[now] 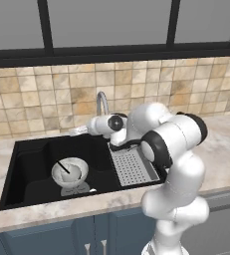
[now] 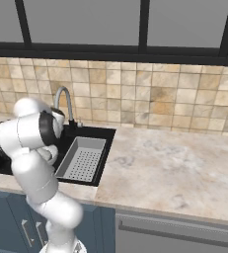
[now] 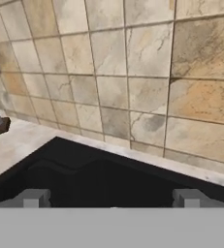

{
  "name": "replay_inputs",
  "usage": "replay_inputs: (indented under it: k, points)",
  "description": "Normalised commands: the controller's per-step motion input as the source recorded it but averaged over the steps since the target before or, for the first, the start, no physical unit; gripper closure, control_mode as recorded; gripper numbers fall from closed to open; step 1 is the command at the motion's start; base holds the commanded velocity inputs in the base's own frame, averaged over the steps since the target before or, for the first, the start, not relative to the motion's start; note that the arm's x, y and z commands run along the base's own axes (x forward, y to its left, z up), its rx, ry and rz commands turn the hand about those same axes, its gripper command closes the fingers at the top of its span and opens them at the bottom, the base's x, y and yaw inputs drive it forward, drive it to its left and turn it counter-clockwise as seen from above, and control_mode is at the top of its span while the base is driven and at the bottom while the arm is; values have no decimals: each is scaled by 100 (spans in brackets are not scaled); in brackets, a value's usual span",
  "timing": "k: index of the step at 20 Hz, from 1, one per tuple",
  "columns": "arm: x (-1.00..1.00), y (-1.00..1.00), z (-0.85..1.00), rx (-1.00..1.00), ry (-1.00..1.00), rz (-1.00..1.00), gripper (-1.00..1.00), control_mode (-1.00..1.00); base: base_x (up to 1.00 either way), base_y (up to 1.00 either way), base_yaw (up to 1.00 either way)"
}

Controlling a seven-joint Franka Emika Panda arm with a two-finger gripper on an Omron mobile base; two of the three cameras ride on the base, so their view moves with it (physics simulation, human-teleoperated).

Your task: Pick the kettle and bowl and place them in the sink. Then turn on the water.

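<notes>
Black basin: the sink point(image 1: 27, 169) already holds both items, at its left side.
Bowl: the bowl point(image 1: 70, 172) sits upright on the basin floor; rigid, probably light, and you would take it by the rim.
Kettle: the kettle point(image 1: 66, 168) appears nested inside the bowl, its thin handle showing (hard to tell more).
Faucet: the faucet point(image 1: 102, 103) stands behind the basin; stiff metal, likely slick, so you should push its lever squarely.
Gripper: the gripper point(image 3: 111, 198) has its jaws spread wide, holding nothing, facing the tiled wall point(image 3: 133, 72).
</notes>
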Motion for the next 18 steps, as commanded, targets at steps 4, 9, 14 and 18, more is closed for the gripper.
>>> replay_inputs:
  k: [4, 9, 14, 18]
  points:
    - [-66, -5, 20, 0, -10, 0, -100, -100, 0, 0, 0]
    - [-68, 0, 26, 0, -11, 0, -100, -100, 0, 0, 0]
    - [-49, -3, 22, 0, -11, -2, -100, -100, 0, 0, 0]
    - [-9, -33, 2, 0, -7, -6, -100, -100, 0, 0, 0]
